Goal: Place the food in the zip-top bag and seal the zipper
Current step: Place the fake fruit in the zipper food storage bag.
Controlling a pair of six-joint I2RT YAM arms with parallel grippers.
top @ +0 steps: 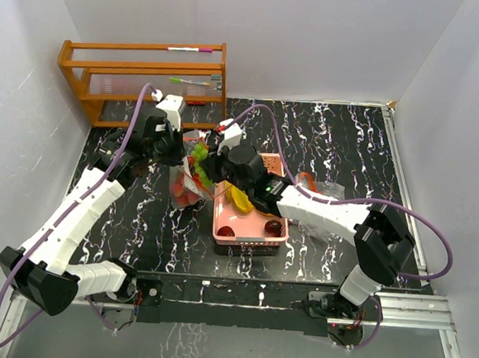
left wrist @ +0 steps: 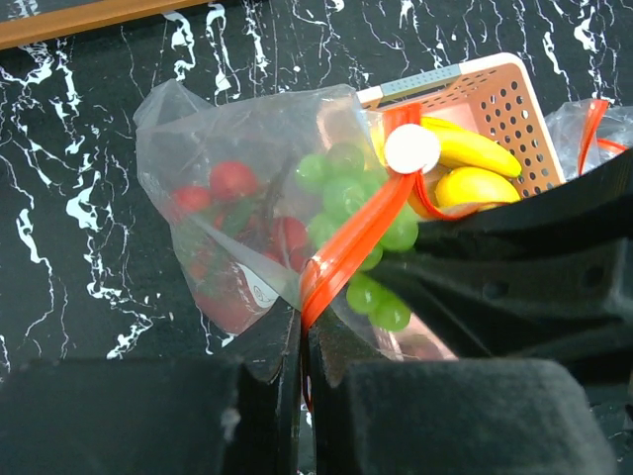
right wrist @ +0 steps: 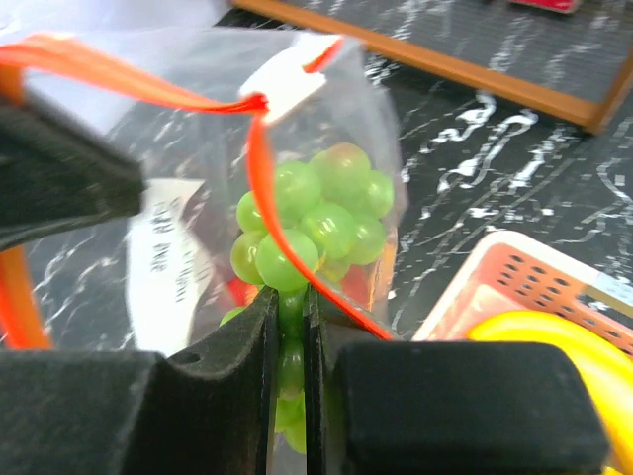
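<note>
A black marble-patterned surface (top: pixel 342 146) with white veins, enclosed on three sides by plain white walls (top: pixel 317 36). A wooden rack (top: pixel 144 79) stands in the far left corner. A metal rail (top: pixel 403 183) lines the right edge. Bright, even light.

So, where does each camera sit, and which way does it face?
Top external: fixed above and behind the bases, looking down on the black marbled table; both white arms show.
Left wrist: on the left arm, looking along its left claw, shut on the clear plastic zip-top bag.
Right wrist: on the right arm, looking along its right claw at green toy grapes inside.
Both wrist views share that bag's orange zipper and the pink perforated basket.
</note>
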